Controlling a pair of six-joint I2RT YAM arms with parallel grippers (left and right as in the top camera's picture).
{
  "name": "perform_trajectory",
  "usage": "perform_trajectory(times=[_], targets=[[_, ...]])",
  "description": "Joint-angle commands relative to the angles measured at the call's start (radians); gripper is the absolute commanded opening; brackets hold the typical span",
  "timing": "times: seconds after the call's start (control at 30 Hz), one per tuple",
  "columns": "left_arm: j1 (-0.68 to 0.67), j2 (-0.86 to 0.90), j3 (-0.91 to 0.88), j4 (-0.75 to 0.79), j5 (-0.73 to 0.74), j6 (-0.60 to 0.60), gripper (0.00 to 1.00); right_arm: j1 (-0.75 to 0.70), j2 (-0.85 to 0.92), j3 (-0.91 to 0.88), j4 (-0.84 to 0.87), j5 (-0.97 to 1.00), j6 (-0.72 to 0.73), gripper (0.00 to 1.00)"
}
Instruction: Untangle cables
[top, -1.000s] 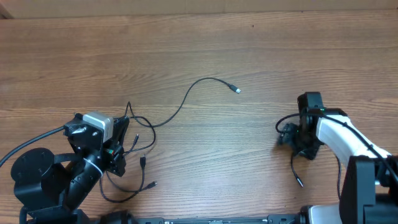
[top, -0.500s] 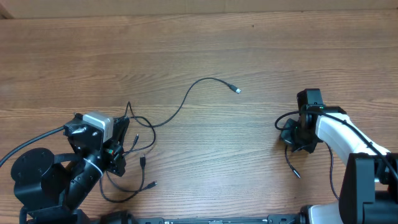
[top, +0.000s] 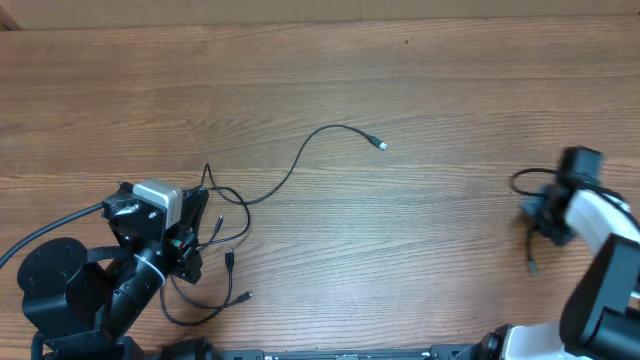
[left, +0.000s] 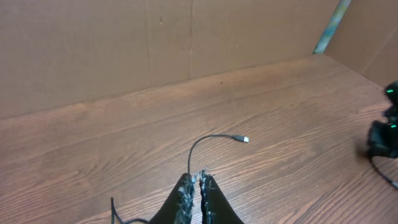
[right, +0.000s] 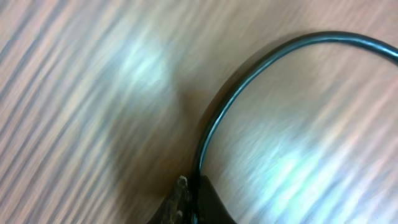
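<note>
A loose tangle of thin black cables (top: 222, 250) lies at the lower left, beside my left gripper (top: 203, 205). One cable (top: 300, 160) arcs from it up to a silvery tip (top: 381, 145). In the left wrist view my left gripper (left: 200, 179) is shut on nothing; this cable (left: 202, 140) lies on the table beyond the fingertips and ends at the tip (left: 244, 139). At the far right my right gripper (top: 543, 217) is shut on a separate cable (top: 520, 181), whose plug end (top: 532, 268) trails toward the front. The right wrist view is blurred: the cable (right: 249, 74) curves out of the shut right gripper (right: 189, 185).
Bare wooden tabletop (top: 400, 250) stretches between the two arms. A brown cardboard wall (left: 124, 43) stands behind the table. My right arm (left: 382, 134) shows as a dark blur at the right edge of the left wrist view.
My right gripper has shut on its cable and pulled it to the right, toward the table's right edge. The left gripper and the tangle have not moved.
</note>
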Motion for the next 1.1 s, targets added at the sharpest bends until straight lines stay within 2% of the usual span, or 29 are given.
perform_trajectory(times=[0.0,0.2,0.4,0.67,0.8,1.07], targets=[[0.006,-0.01,0.021,0.002,0.008,0.013,0.08,-0.156,0.073,-0.07,0.02,0.008,0.037,0.04],[0.006,-0.01,0.021,0.027,0.007,0.013,0.09,-0.443,0.073,-0.07,0.174,-0.097,0.055,0.04],[0.006,-0.01,0.021,0.094,0.007,0.012,0.09,-0.581,0.073,-0.07,0.271,-0.212,0.051,0.04],[0.006,-0.01,0.021,0.113,0.007,0.012,0.08,-0.521,0.073,-0.069,0.319,-0.217,0.035,0.04],[0.006,-0.01,0.021,0.114,0.007,0.012,0.08,-0.442,0.073,-0.068,0.431,-0.302,-0.086,0.05],[0.006,-0.01,0.021,0.143,0.007,0.001,0.06,-0.33,0.073,-0.058,0.627,-0.306,-0.14,0.07]])
